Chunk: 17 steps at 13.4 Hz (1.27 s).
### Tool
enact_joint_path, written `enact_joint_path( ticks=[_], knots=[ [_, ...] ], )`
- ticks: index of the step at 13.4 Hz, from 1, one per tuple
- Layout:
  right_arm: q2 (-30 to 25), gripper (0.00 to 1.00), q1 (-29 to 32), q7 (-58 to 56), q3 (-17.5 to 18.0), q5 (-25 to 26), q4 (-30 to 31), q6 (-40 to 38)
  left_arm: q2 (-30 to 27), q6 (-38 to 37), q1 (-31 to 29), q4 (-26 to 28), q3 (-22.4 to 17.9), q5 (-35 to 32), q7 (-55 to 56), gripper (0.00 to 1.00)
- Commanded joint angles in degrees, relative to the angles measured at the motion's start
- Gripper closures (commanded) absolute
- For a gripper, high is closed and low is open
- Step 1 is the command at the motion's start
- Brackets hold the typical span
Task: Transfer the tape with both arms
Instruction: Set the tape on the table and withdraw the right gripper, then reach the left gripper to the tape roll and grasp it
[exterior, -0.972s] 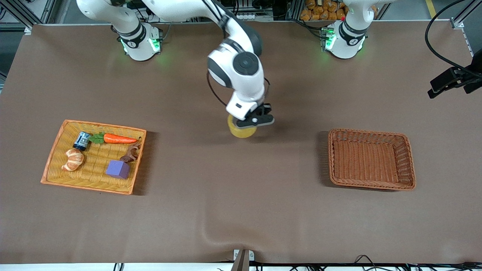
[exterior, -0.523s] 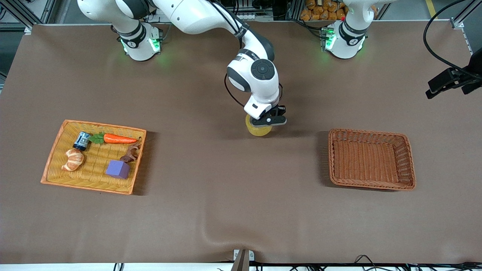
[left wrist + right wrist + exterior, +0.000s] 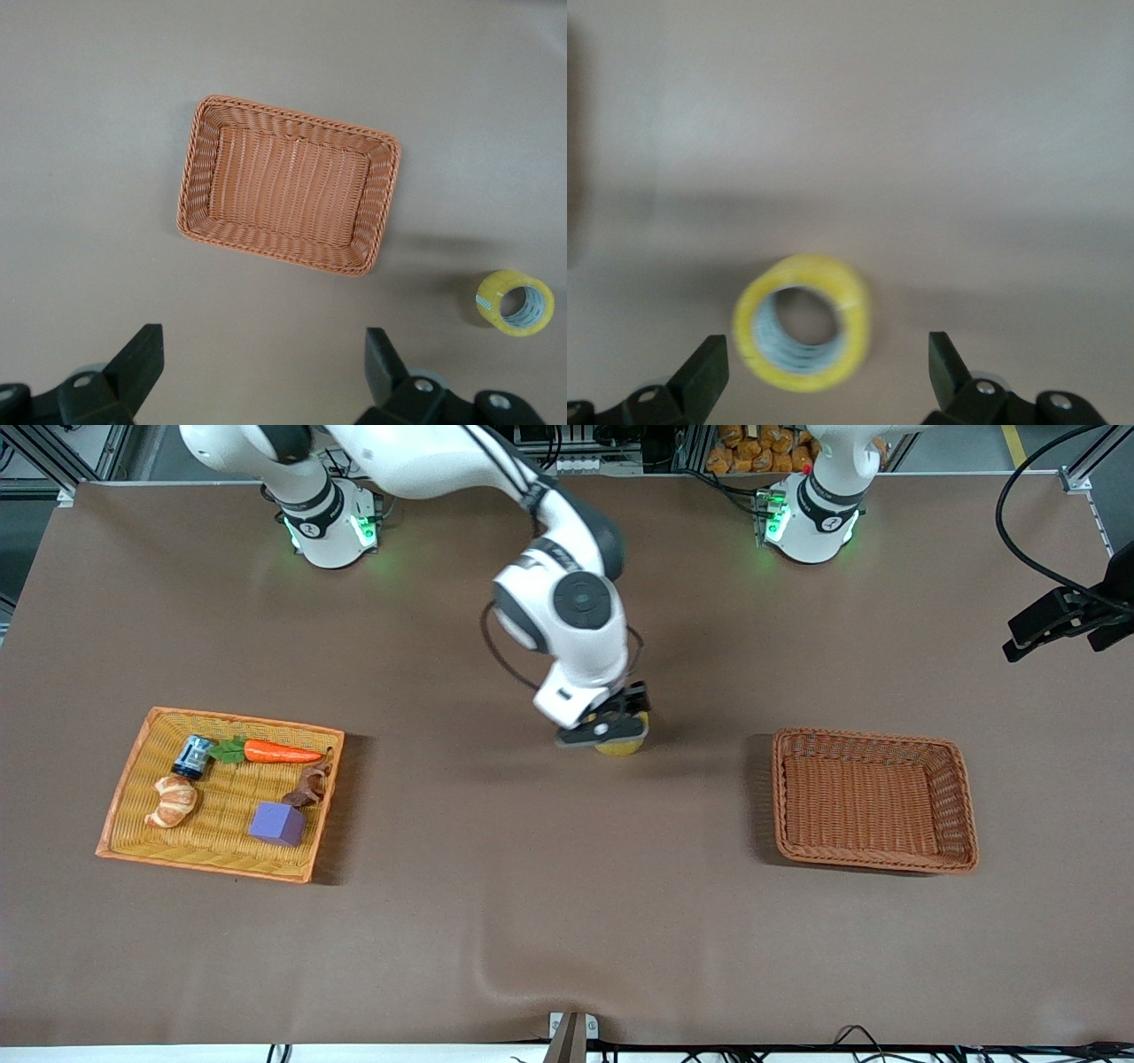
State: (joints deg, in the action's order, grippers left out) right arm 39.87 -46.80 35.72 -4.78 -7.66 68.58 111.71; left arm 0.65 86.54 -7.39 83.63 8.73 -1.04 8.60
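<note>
My right gripper [image 3: 824,372] hangs wide open over the tape [image 3: 803,322], gripping nothing — the roll lies on the table [image 3: 567,886] between both baskets. I'd lift it straight up, clear of the roll. My left gripper [image 3: 261,376] waits high over the brown basket [image 3: 288,197], jaws open, empty.

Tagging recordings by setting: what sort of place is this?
Likely a robotics lab: two arm bases bolted at a brown-covered table, aluminium framing at the corners, and loose cables.
</note>
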Motion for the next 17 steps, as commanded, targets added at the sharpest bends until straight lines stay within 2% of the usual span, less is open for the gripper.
enact_joint_path(
  ticks=[1, 4, 6, 10, 12, 15, 17],
  knots=[
    [-10.0, 0.00, 8.7, -8.5, 1.2, -0.5, 3.6, -9.1, -0.4, -0.1, -0.5, -0.5, 0.0, -0.2, -1.4, 0.00],
    [-14.5, 0.00, 18.3, -22.8, 1.2, -0.5, 3.8, -16.2, -0.3, 0.0, -0.6, -0.7, 0.0, -0.2, -1.2, 0.00],
    [-16.0, 0.00, 23.8, -29.4, 1.2, -0.3, 3.9, -17.9, 0.4, 0.6, -0.7, -0.8, -0.1, -0.2, -1.3, 0.00],
    [-17.1, 0.00, 30.1, -31.9, 1.0, 0.0, 4.0, -20.6, 4.2, 2.8, -0.7, 0.3, 0.0, 2.9, 0.3, 0.00],
    [-20.6, 0.00, 32.0, -31.8, 0.5, 0.6, 7.5, -21.4, 5.8, 2.9, 0.1, 2.0, 0.8, 3.9, 2.2, 0.00],
    [-30.0, 0.00, 33.5, -31.9, 0.3, 3.0, 17.3, -18.4, 5.7, 7.5, 1.1, 9.9, 3.6, 9.4, 8.3, 0.00],
    [-32.4, 0.00, 34.8, -31.9, 0.2, 3.3, 19.2, -18.4, 5.6, 14.4, 2.4, 16.0, 8.7, 9.0, 14.7, 0.00]
  ],
)
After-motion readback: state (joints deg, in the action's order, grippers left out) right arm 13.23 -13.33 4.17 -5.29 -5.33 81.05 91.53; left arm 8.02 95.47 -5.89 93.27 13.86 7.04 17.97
